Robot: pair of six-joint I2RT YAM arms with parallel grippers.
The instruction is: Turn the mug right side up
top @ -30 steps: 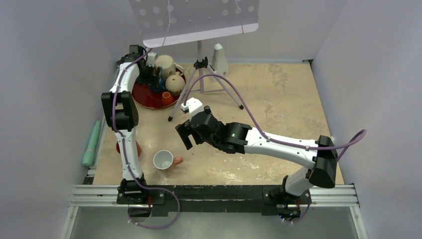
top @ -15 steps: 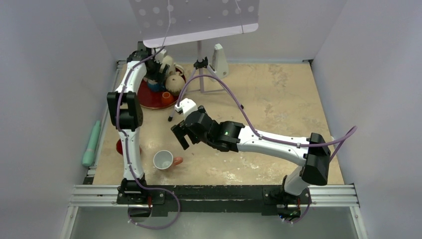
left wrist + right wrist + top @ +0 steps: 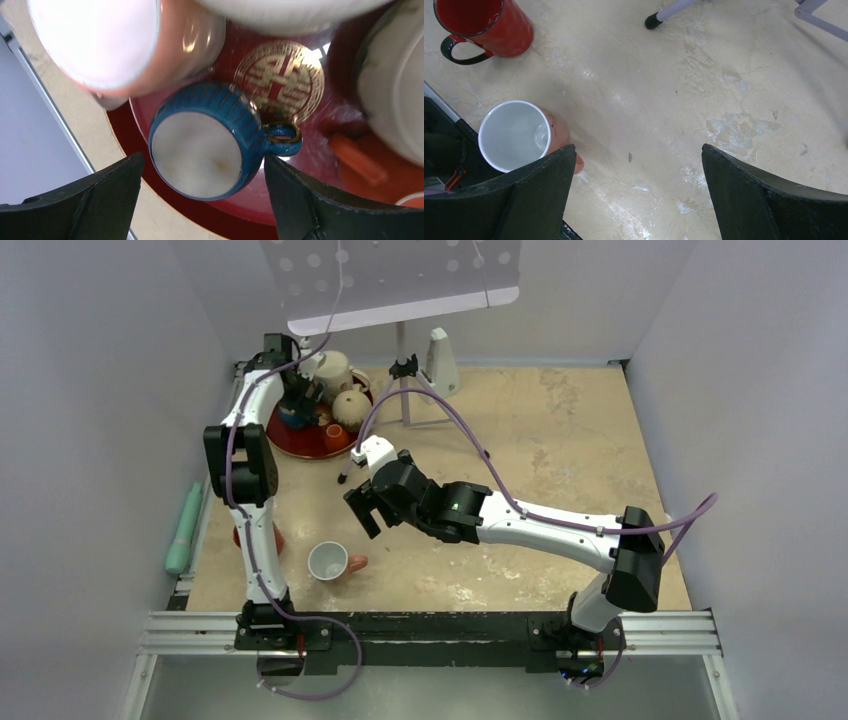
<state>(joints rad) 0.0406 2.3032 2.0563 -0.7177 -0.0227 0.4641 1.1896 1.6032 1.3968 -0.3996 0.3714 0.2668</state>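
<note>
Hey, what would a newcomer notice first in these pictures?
The crowded red tray at the table's far left corner, where the open left gripper hangs over a blue mug that looks bottom-up. Nearer the front edge, a pink mug with a white inside sits near the open right gripper.

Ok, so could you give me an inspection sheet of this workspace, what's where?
Surface: beige table, scuffed, with pale patches.
Job's things: blue mug, base up, on the red tray at the far left.
Clutter: red mug and pink mug, both mouth up, near the left arm's base; cream pots on the tray; tripod; green tool at the left edge.
Claws: left claw open, over the blue mug; right claw open, empty, above bare table.
Cables: purple cable looping along each arm.
Surroundings: plain grey walls; metal rail at the near edge.
</note>
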